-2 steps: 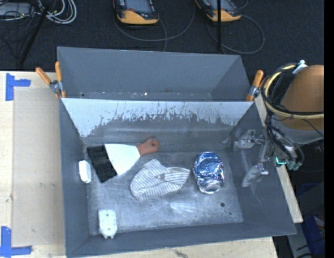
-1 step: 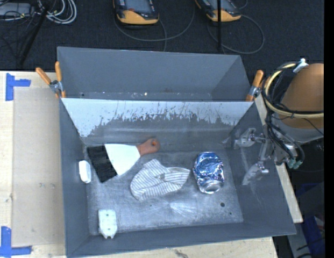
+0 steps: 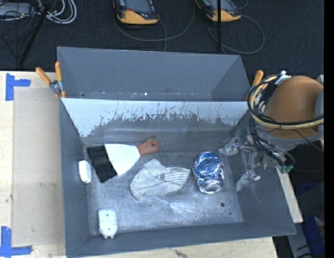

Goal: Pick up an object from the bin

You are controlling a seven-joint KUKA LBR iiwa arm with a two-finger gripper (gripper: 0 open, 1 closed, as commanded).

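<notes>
Claw: low by the right wall of the bin, fingers spread apart, nothing between them.
Nearest thing: crushed blue-and-silver can, on the floor just beside the claw, toward the bin's middle.
Others: striped cloth bunched left of the can; brush toward the left wall; white block near the front-left corner.
Step, as judged: lining up, not yet over anything; the can looks the likeliest pick.
Doing it well: centre the fingers across the can's narrower width, stay clear of wall and cloth, go down fully before closing. Crumpled metal may slip.
</notes>
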